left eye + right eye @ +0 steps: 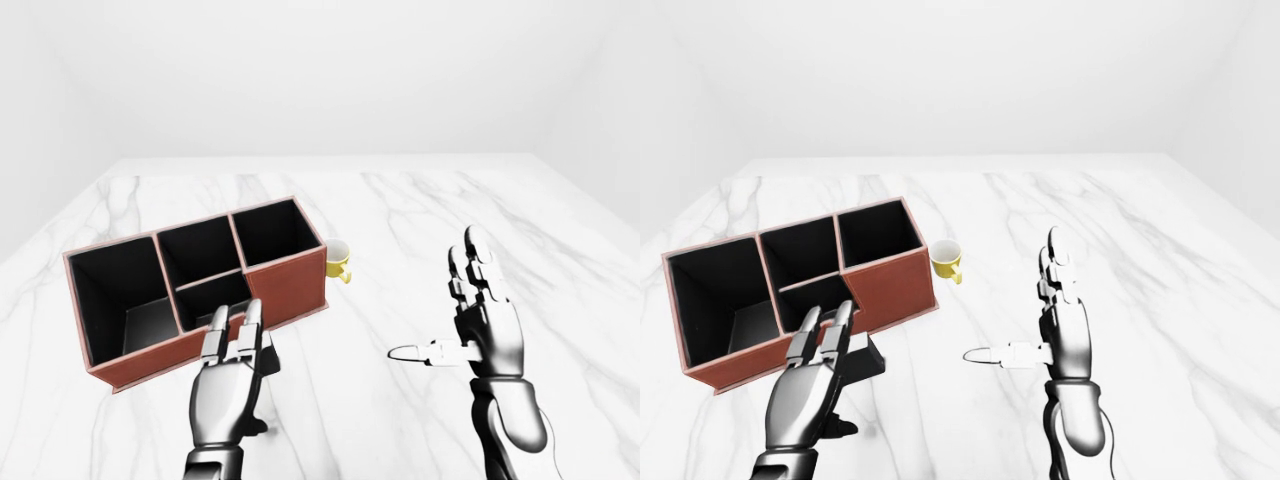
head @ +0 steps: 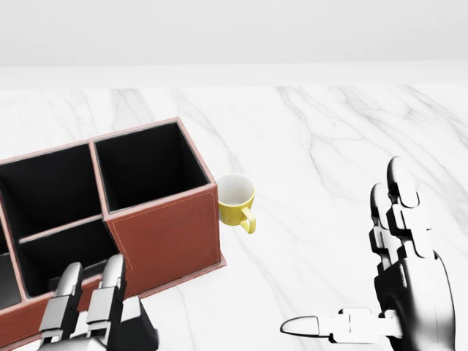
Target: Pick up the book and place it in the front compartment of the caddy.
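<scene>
The left robot hand (image 1: 820,345) is low at the left of the views, just beside the near wall of the red-brown caddy (image 1: 285,285). Its fingers (image 1: 232,335) lie over a dark flat thing, which I judge to be the book (image 1: 866,357); only one dark corner of it shows to the right of the palm. It lies on the white marble table (image 1: 400,230), touching or nearly touching the caddy's low wall. If the fingers really close around the book, I cannot tell, because the back of the hand hides it.

The right robot hand (image 1: 478,320) is well apart at the right, held upright with the fingers straight and the thumb stretched out to the left. It is wide open and holds nothing. A yellow cup (image 2: 237,201) stands just beside the right end of the caddy.

The step in hand seems to be the grasp. To do it well, the fingers should reach under the book's edge and pinch firmly. The lift should then go straight up, so the book clears the low wall before it goes into the small compartment (image 1: 212,297) behind this wall. The caddy is near, so a sideways push could move it.
</scene>
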Motion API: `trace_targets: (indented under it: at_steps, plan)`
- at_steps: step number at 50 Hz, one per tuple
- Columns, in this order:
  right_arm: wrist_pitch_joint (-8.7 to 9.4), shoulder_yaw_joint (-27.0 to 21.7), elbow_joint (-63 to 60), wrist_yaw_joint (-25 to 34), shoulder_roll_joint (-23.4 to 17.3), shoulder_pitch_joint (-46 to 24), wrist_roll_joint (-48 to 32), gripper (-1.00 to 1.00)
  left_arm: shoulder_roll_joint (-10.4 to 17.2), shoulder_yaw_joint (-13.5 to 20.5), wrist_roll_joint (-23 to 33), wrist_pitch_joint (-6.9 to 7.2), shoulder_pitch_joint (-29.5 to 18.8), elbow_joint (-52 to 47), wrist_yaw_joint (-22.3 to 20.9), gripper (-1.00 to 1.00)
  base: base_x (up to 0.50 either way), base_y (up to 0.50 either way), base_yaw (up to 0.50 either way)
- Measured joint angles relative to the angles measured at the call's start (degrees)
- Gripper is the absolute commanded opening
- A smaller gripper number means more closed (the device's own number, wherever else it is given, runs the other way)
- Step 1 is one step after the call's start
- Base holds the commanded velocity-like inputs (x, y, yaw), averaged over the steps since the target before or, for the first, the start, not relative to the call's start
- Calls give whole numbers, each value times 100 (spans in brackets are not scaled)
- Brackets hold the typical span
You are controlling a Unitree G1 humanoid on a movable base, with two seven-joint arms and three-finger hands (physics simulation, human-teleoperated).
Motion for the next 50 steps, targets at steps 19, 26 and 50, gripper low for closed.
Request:
trace_targets:
  at_steps: [19,26,50]
  plan:
    - [0,106,44,-60,-24,-41,17,100,-4,147,-200,0,33,529,284,100,0,0,0]
    - [0,109,-19,-68,-30,2,19,100,-25,185,-227,0,-88,780,319,100,0,0,0]
    - [0,121,-153,-77,-32,51,-6,100,-111,265,-144,0,-544,1462,282,100,0,0,0]
